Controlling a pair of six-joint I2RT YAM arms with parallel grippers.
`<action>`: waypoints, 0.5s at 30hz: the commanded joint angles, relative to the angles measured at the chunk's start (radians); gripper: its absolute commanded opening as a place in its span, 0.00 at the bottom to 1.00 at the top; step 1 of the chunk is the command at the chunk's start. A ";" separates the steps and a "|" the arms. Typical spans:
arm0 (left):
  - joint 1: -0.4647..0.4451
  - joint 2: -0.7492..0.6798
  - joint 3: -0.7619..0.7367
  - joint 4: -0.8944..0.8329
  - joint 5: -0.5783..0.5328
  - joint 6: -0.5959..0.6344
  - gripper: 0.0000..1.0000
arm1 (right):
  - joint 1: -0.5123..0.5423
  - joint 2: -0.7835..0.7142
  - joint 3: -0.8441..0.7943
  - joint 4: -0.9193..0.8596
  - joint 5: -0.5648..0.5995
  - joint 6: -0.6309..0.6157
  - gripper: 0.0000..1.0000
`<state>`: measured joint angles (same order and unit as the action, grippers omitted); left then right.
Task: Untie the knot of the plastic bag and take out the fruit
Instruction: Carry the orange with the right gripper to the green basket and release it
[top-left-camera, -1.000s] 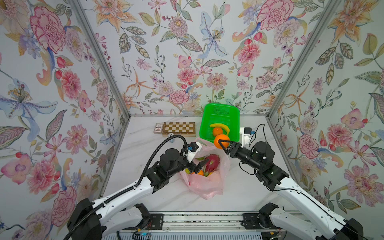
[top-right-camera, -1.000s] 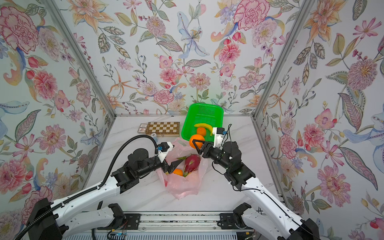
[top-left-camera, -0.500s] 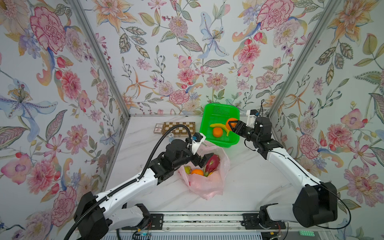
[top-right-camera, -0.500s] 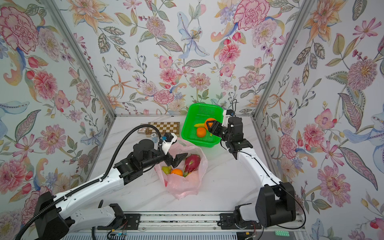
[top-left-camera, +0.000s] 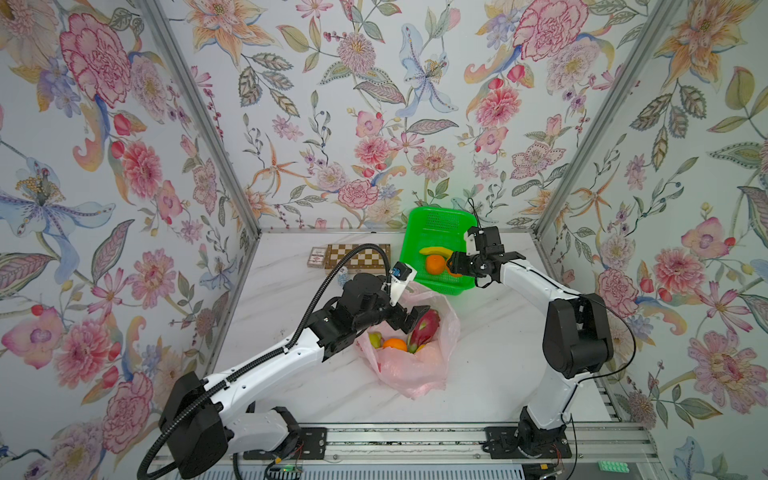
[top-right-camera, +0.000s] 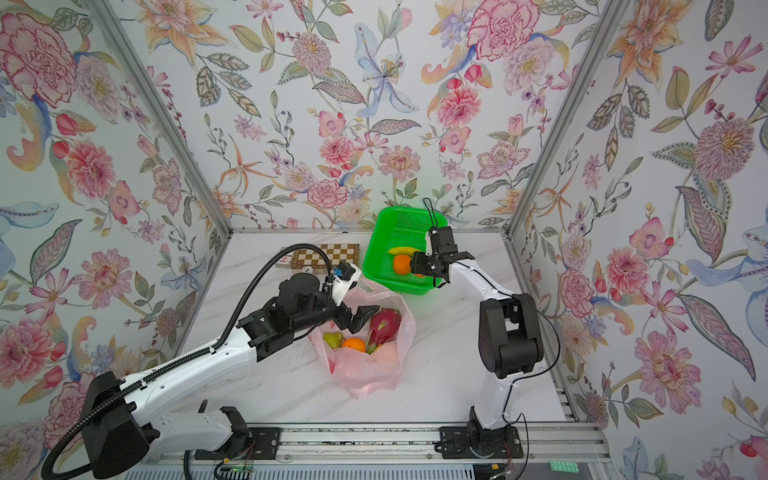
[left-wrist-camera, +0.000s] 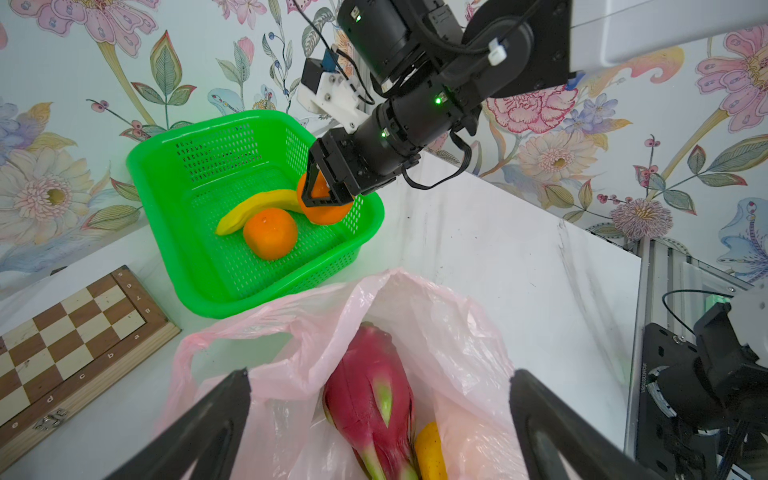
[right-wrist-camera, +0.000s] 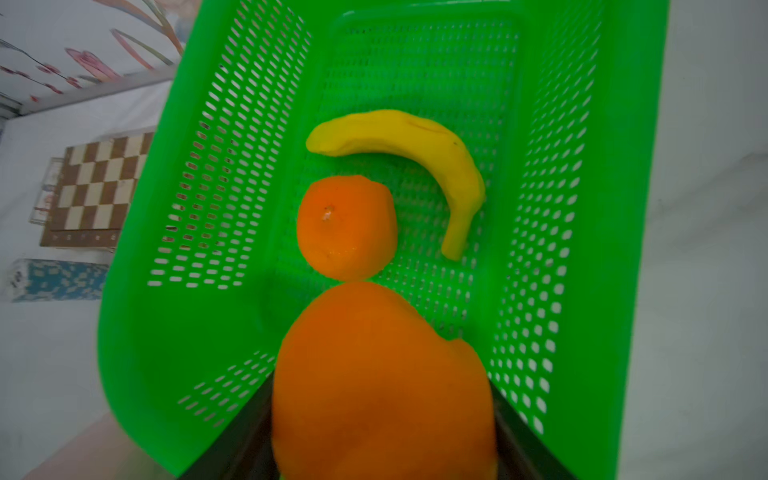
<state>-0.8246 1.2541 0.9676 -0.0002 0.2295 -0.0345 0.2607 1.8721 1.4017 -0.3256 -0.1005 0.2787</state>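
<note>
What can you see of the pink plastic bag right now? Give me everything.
The plastic bag is thin, translucent pale-pink film, crinkled and slumped on the white table, near the green basket. It's untied: the mouth gapes upward, one handle loop free at the rim. Inside lie a dragon fruit, an orange, a greenish fruit and a yellow fruit, partly hidden. The open left gripper hangs over the mouth; whether its fingers touch the film I can't tell.

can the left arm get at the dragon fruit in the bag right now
Probably yes: the bag lies open, the left hand hangs open right beside the dragon fruit, and nothing covers it.
</note>
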 joint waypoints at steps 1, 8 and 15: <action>-0.001 -0.041 -0.029 0.002 -0.005 -0.002 0.99 | 0.021 0.043 0.046 -0.061 0.084 -0.072 0.63; -0.001 -0.047 -0.042 0.002 -0.004 -0.011 0.99 | 0.042 0.159 0.117 -0.088 0.109 -0.080 0.67; -0.001 -0.089 -0.090 0.012 -0.018 -0.011 0.99 | 0.069 0.230 0.208 -0.156 0.125 -0.104 0.77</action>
<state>-0.8246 1.2060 0.9073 0.0006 0.2272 -0.0353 0.3168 2.0888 1.5650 -0.4191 0.0051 0.1951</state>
